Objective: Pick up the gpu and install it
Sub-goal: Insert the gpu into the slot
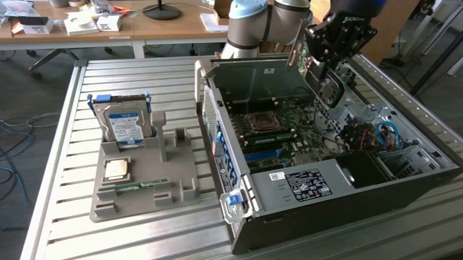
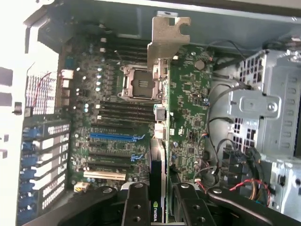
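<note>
**Item: gpu (image 2: 159, 155).** Clamped between the two black fingers (image 2: 136, 205), which are closed on its long faces, one on each side. In the wrist view the card is seen edge-on, with its metal bracket at the far end from the fingers. In the exterior view the card hangs tilted from the arm over the open computer case (image 1: 405, 179), above the motherboard (image 2: 188, 103) and not seated in any slot.

**Container: computer case.** It lies on its side on the slatted metal surface (image 1: 87, 108) with the side panel off. Contents:
- the motherboard, with an open processor socket (image 2: 136, 84)
- a row of expansion slots, among them a blue slot (image 2: 113, 137)
- a boxed power supply (image 1: 304, 184) with a black label
- a metal drive cage (image 2: 263, 108)
- loose black, red and blue cables

**Container: grey moulded tray (image 1: 181, 184).** It sits on the same surface, beside the case on the exterior view's left. Contents:
- a silver hard drive (image 1: 127, 122) with a blue label, standing upright in a holder
- a square processor chip (image 1: 117, 169), lying flat
- a narrow green memory stick (image 1: 134, 187), in its groove

**Hard to make out:**
- The near end of the card runs off the edge of the wrist view between the fingers.
- The card's faces barely show there.
- The arm's upper part is cut off in the exterior view.
</note>
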Controlling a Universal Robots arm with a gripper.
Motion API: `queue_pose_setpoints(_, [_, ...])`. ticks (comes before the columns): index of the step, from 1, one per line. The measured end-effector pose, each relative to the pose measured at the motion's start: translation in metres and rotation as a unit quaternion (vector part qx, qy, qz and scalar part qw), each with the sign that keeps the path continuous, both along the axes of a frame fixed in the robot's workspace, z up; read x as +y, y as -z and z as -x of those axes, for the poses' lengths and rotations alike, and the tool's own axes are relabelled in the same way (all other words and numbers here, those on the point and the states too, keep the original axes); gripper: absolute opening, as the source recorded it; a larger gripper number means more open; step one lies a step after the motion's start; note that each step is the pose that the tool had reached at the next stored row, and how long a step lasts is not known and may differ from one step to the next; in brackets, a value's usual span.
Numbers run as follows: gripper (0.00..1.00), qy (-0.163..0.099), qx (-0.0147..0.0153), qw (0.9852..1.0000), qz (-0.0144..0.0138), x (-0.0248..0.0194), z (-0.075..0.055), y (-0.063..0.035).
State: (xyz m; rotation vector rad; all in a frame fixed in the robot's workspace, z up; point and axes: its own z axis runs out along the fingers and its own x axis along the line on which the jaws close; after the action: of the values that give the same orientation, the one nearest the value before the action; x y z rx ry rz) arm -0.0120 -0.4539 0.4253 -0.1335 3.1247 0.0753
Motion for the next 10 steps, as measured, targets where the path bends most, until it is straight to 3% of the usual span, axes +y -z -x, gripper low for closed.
queue_pose_setpoints(5, [0.26, -0.045, 0.0000, 0.9990, 0.0004, 0.0000, 0.0000, 0.0001])
queue_pose_setpoints(10, [0.26, -0.091, 0.0000, 0.9959, 0.0010, 0.0000, 0.0000, 0.0003])
